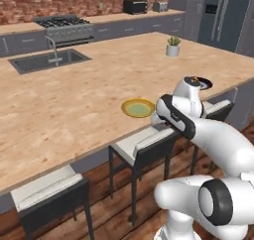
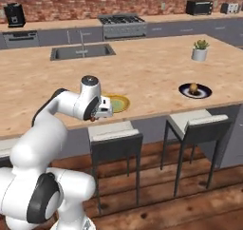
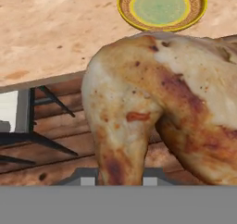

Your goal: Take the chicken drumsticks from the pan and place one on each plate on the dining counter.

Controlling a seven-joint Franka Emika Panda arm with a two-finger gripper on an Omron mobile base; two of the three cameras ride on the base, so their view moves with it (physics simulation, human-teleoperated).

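One drumstick (image 3: 152, 112) clamped between the tool (image 3: 113, 177) tips.

Bent at the elbow, forearm reaching forward to the dining counter (image 2: 42, 77)'s near edge. Gripper (image 3: 121, 174) clamped on a chicken drumstick (image 3: 157, 107), wrist level just off that edge.

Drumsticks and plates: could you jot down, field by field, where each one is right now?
held drumstick: clamped in the fingers, just off the counter's near edge
other drumstick: lying on the dark plate
yellow plate: bare, just ahead of the hand
fingers: shut on the drumstick
stools: tucked below the counter edge
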